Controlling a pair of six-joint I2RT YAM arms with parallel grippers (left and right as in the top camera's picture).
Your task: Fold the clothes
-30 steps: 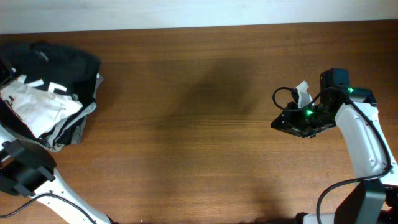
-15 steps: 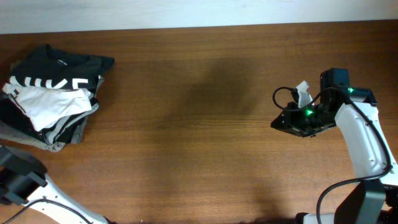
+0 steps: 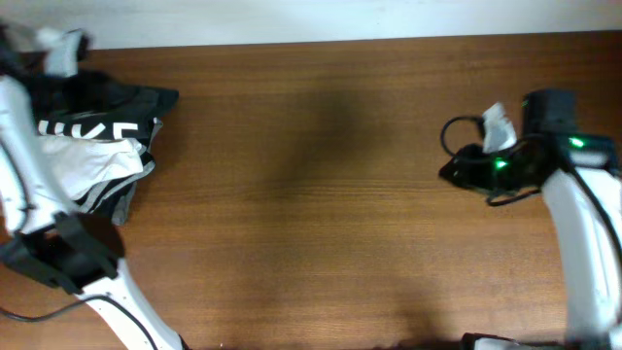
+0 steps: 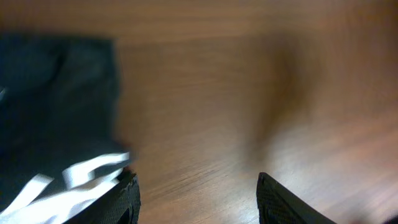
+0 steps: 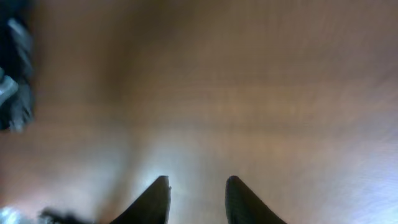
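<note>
White arms (image 3: 575, 228), black joints (image 3: 58, 255), black left pincer (image 4: 198, 196)

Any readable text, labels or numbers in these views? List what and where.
White block lettering on the dark shirt: cut off by folds and the white garment, not readable as a word.
Left wrist view: white marks on dark cloth, too blurred to read.
No other text visible.

Dark shirt (image 4: 56, 106) at 9 o'clock, white lettering at 8. Wooden table (image 4: 261, 81) 12 to 4. Left gripper (image 4: 198, 202) at 6, jaws apart over wood.
</note>
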